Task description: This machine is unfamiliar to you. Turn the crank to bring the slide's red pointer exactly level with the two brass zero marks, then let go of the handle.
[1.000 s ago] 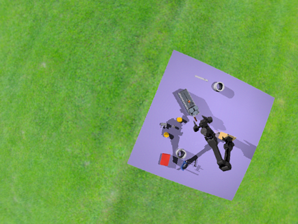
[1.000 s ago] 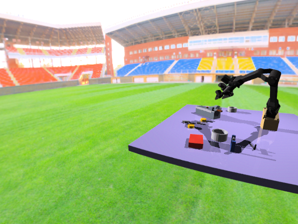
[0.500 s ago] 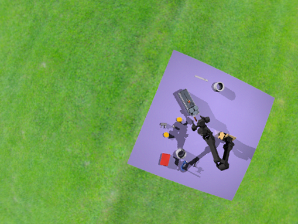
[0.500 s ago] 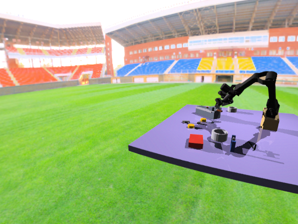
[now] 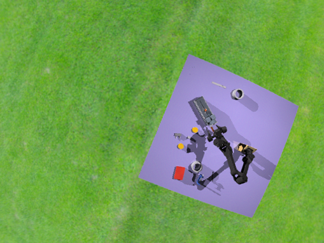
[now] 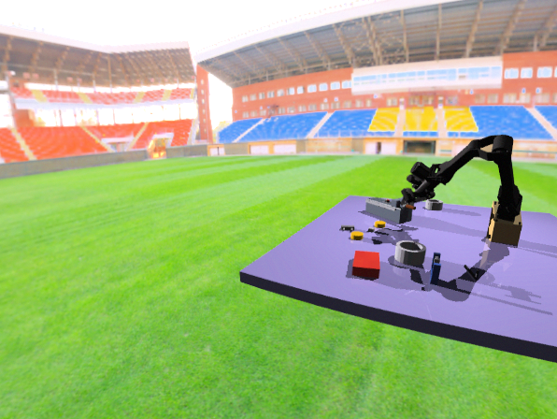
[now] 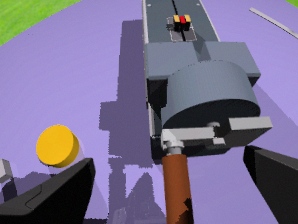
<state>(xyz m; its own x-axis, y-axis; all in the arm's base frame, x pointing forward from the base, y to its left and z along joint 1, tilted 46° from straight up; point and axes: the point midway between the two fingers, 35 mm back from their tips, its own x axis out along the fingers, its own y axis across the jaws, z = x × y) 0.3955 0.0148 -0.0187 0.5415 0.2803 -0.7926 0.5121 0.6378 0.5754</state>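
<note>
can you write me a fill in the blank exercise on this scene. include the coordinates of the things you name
The claw (image 5: 213,133) (image 7: 170,160) is ____, its fingers apart. Between them lies the crank's brown ____. The flat box (image 5: 179,173) (image 6: 365,265) beside the grey ring (image 5: 192,167) (image 6: 410,258) is ____. The two small round discs (image 5: 194,130) (image 6: 379,224) are ____.

open; handle; red; yellow
</note>
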